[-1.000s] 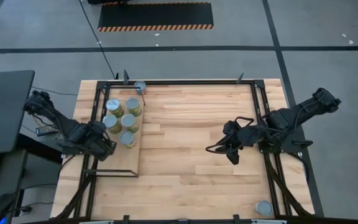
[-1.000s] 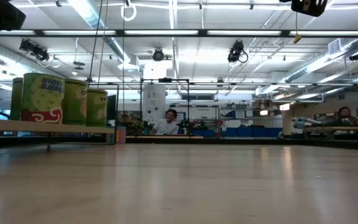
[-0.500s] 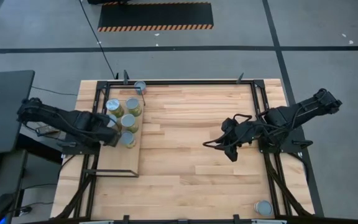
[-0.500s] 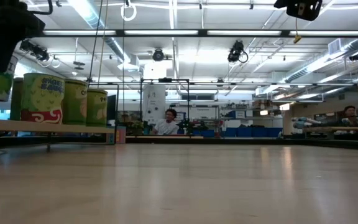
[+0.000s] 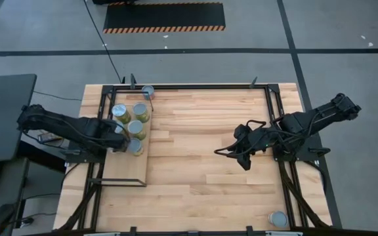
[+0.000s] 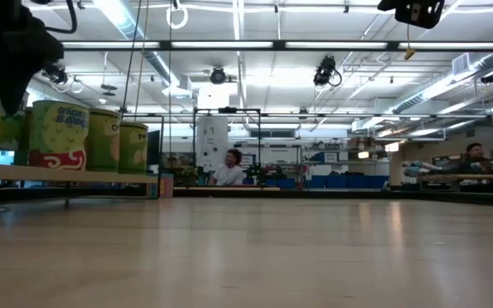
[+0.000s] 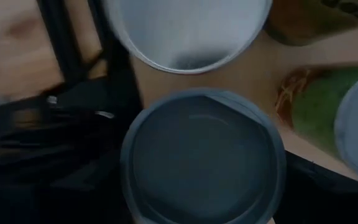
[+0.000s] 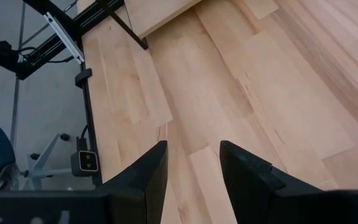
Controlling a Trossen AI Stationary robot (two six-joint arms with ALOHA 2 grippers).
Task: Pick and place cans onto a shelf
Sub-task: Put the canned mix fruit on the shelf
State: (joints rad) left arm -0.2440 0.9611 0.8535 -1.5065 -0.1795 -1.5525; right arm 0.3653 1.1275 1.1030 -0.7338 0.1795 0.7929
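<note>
The left pincer (image 5: 119, 139), clamped on a can (image 7: 202, 158), should lower it straight onto the shelf (image 5: 125, 170) without nudging neighbouring cans (image 5: 138, 112); the right pincer (image 8: 190, 171) waits apart.

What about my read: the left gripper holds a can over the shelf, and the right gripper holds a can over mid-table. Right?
Not quite. The right gripper is empty: the right wrist view shows its fingers apart with only the table between them. The left gripper does hold a can over the shelf.
</note>
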